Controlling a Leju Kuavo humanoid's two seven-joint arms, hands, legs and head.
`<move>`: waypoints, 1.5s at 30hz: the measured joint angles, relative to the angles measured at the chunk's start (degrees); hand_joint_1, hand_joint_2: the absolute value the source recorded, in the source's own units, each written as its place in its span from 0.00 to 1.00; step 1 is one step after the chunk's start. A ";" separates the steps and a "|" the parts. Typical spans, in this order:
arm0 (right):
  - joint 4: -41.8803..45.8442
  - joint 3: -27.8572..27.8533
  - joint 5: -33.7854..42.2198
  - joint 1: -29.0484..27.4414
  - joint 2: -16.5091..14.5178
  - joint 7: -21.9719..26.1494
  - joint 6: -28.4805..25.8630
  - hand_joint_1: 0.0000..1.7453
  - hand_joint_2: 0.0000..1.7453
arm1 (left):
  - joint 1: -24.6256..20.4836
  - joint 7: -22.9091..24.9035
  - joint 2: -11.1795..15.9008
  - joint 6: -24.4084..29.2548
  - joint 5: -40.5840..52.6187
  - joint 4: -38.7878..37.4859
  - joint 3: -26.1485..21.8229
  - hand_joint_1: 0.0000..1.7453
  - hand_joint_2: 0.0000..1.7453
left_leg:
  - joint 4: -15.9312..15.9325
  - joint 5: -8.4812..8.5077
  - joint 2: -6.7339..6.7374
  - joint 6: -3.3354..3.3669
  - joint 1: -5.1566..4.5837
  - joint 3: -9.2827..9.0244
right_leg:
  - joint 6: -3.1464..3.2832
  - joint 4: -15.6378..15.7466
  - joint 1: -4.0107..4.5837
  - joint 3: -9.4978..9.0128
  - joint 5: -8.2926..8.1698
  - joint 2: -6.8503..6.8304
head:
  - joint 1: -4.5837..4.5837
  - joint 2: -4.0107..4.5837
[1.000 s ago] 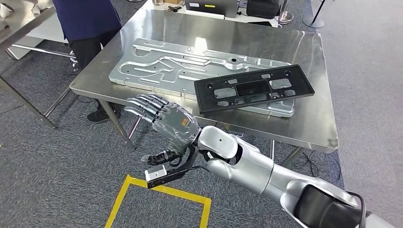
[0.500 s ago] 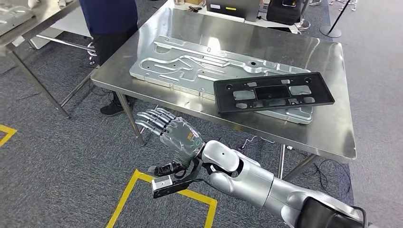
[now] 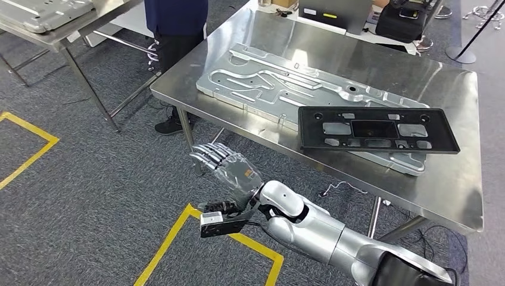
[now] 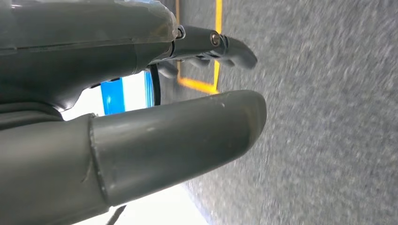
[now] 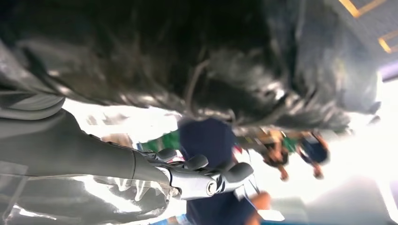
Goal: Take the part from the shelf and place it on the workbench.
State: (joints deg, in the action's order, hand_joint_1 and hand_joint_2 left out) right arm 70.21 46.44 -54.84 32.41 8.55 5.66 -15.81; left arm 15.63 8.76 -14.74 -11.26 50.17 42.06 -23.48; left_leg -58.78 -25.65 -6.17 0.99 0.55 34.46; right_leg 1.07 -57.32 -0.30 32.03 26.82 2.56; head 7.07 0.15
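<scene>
I see the black part [image 3: 378, 129] lying on the workbench [image 3: 458, 196], long axis left-right, far and right of my right hand [image 3: 229, 173], which is empty with fingers spread; my left hand [image 4: 141, 117] holds nothing

Bright, sharp overhead; blurred wrist views
</scene>
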 joint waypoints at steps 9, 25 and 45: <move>-13.28 -3.99 2.05 -5.06 -1.17 -0.85 -1.67 0.00 0.00 | -0.06 -0.20 -0.46 -0.93 1.16 0.10 -2.32 0.00 0.00 | -6.07 -2.16 7.40 -1.81 0.56 2.64 | -0.63 0.54 -0.51 -0.97 0.36 -6.77 | -0.19 0.00; -51.59 -26.69 24.03 -21.58 -3.75 -5.25 5.57 0.00 0.00 | -3.04 -3.23 -0.52 3.53 1.20 -5.26 -6.06 0.00 1.00 | 0.56 0.22 1.50 1.81 -0.47 -0.62 | -1.62 -5.88 -0.06 1.52 3.20 -1.75 | -0.14 0.00; -59.03 -47.68 39.49 -29.96 -9.29 -5.43 14.58 0.00 1.00 | -5.38 -5.60 0.33 9.06 6.44 -9.47 -5.56 0.00 1.00 | 26.75 10.46 2.01 0.22 -0.81 -16.41 | -0.13 24.36 0.48 -15.16 -9.06 -1.17 | -0.15 0.00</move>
State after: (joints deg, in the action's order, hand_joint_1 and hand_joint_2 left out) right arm 11.17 -1.24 -15.35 2.45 -0.73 0.23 -1.23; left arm 10.26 3.16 -14.42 -2.20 56.61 32.59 -29.03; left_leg -32.04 -15.19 -4.16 1.21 -0.26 18.05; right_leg 0.94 -32.96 0.19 16.87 17.77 1.39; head 6.92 0.15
